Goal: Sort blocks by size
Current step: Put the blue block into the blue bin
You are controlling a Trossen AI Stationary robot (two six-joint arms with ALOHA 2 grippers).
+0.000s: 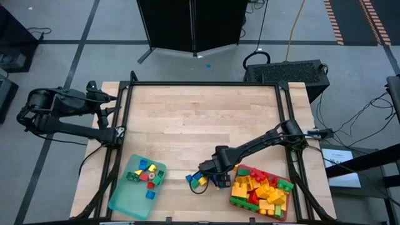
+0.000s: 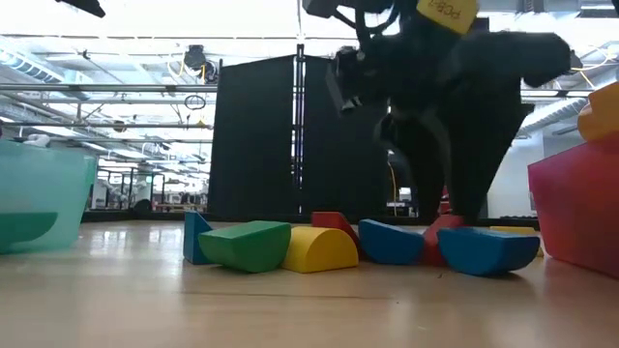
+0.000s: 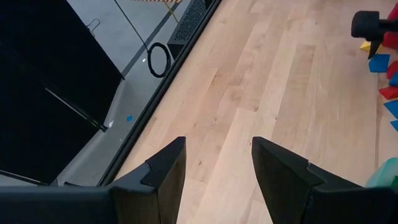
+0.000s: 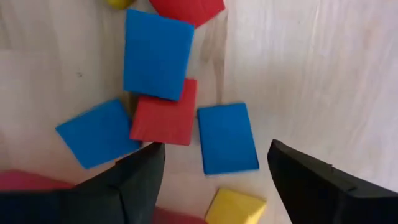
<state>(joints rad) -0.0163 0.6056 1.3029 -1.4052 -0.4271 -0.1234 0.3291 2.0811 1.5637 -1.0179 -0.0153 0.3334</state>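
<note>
A small heap of loose blocks (image 1: 196, 180) lies on the wooden table between the two trays. In the low view they show as green (image 2: 247, 245), yellow (image 2: 321, 250) and blue (image 2: 392, 242) pieces. My right gripper (image 4: 214, 149) hangs open, pointing down, just above this heap. A flat blue block (image 4: 227, 138) lies on the table between its fingers, untouched, with a red block (image 4: 165, 118) beside it. The teal tray (image 1: 122, 201) holds several small blocks. The red tray (image 1: 245, 169) holds a pile of larger ones. My left gripper (image 3: 217, 146) waits open at the table's far left.
A black frame (image 1: 206, 84) runs around the tabletop's far and side edges. Bare wood (image 1: 200, 119) fills the table's middle and far half. In the low view the red tray's wall (image 2: 580, 208) stands right of the heap and the teal tray (image 2: 39, 208) left of it.
</note>
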